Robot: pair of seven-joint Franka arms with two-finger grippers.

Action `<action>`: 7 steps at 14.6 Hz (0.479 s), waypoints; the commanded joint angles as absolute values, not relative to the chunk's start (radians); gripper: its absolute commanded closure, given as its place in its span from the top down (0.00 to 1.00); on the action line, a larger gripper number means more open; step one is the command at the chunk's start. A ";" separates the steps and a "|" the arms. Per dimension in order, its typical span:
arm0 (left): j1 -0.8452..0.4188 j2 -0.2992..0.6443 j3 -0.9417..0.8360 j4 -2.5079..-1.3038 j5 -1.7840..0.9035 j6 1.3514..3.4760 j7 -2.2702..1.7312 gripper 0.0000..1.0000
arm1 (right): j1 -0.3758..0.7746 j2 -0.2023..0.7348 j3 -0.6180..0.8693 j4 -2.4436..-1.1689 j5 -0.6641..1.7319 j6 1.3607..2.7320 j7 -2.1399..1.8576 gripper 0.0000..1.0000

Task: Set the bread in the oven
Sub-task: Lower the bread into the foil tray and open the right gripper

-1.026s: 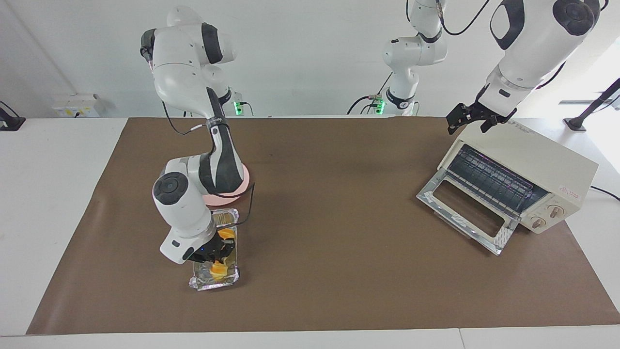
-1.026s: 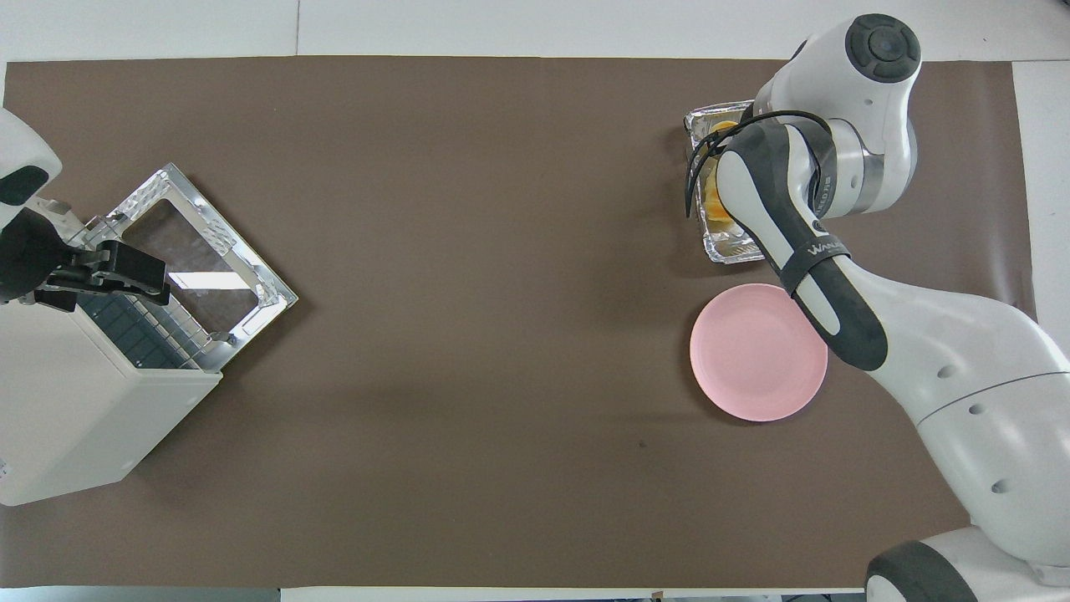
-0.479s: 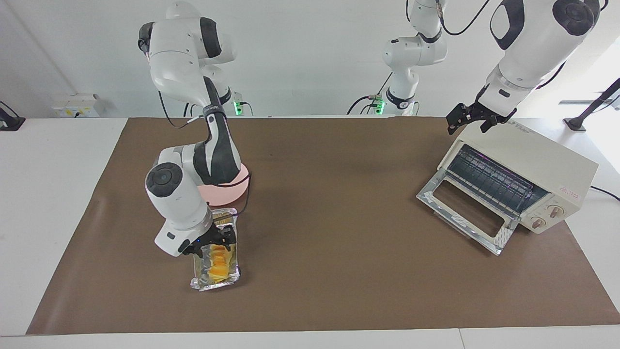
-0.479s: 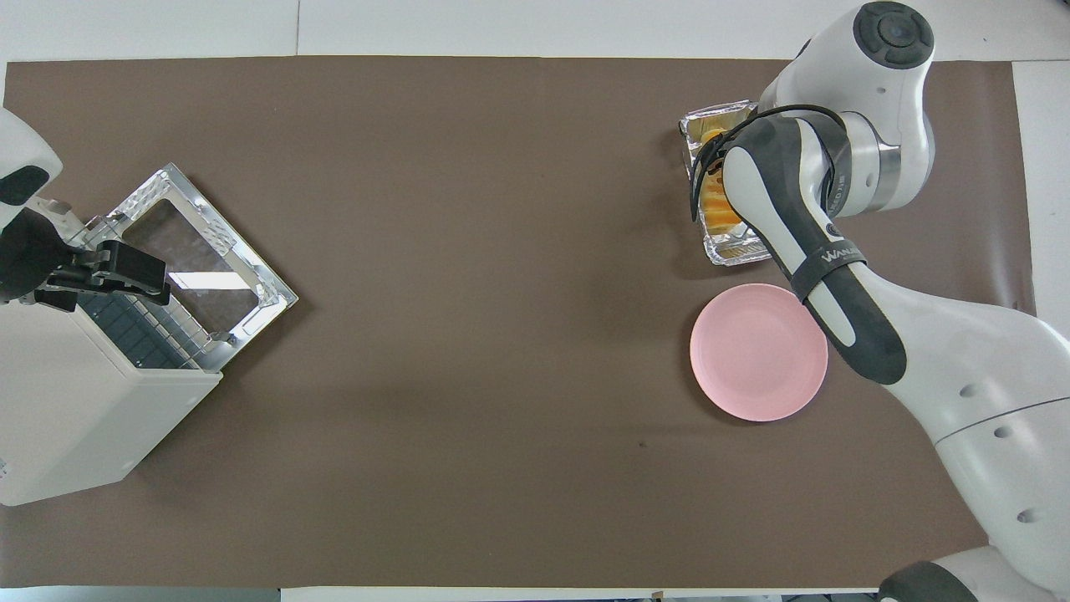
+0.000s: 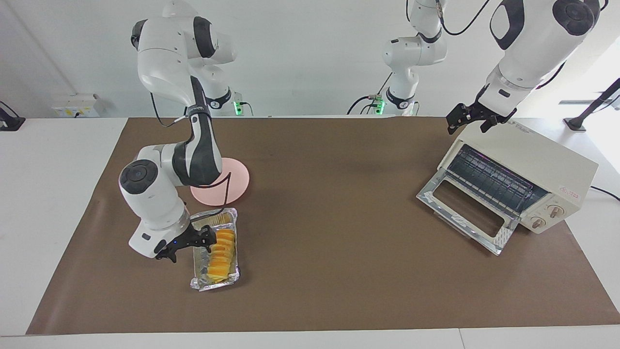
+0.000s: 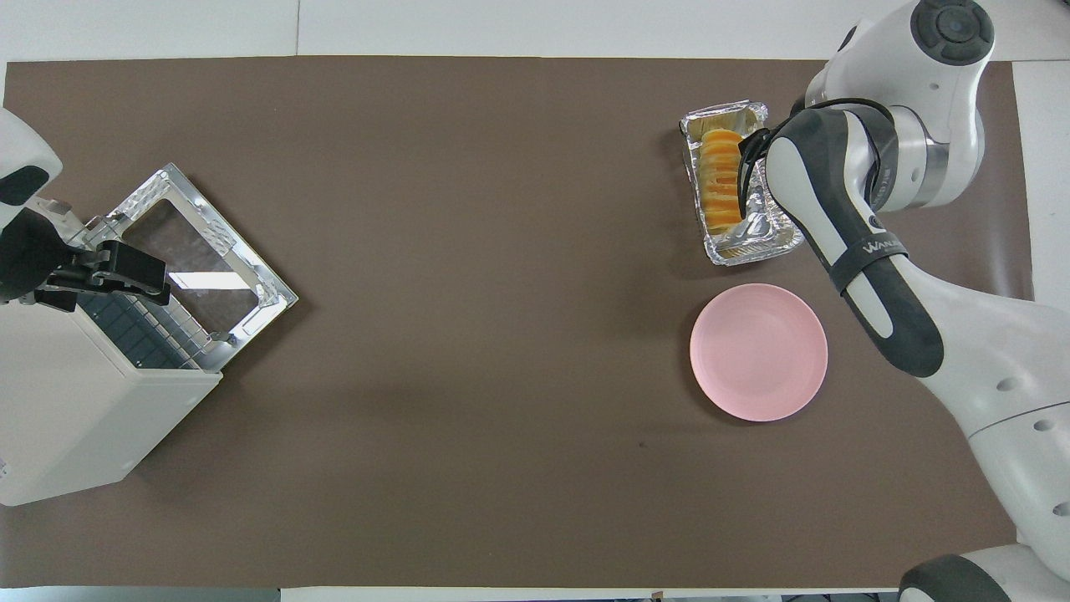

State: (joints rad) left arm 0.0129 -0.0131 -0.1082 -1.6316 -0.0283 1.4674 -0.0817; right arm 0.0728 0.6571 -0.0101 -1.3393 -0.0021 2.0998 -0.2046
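- The right arm is covering one edge of the foil tray (overhead view).
- The picture's edge is cutting off the oven.

oven door down, mouth unblocked | mat midway bare | left gripper seemingly over oven top

Bread: yellow-orange ridged sliced loaf, lying flat in the foil tray at the right arm's end. Oven: cream-white, glass door dropped open, at the left arm's end.
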 commanded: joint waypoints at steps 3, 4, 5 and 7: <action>0.023 -0.035 -0.114 -1.651 -0.015 1.479 -0.071 1.00 | 0.040 0.650 -0.006 -1.476 -0.018 2.258 -0.259 0.95; 0.023 -0.035 -0.114 -1.652 -0.015 1.479 -0.071 1.00 | 0.040 0.652 -0.006 -1.479 -0.015 2.261 -0.256 0.91; 0.023 -0.035 -0.114 -1.652 -0.015 1.479 -0.071 1.00 | 0.040 0.652 -0.006 -1.482 -0.012 2.260 -0.253 0.77; 0.023 -0.035 -0.114 -1.652 -0.015 1.479 -0.071 1.00 | 0.040 0.650 -0.006 -1.482 0.000 2.252 -0.249 0.12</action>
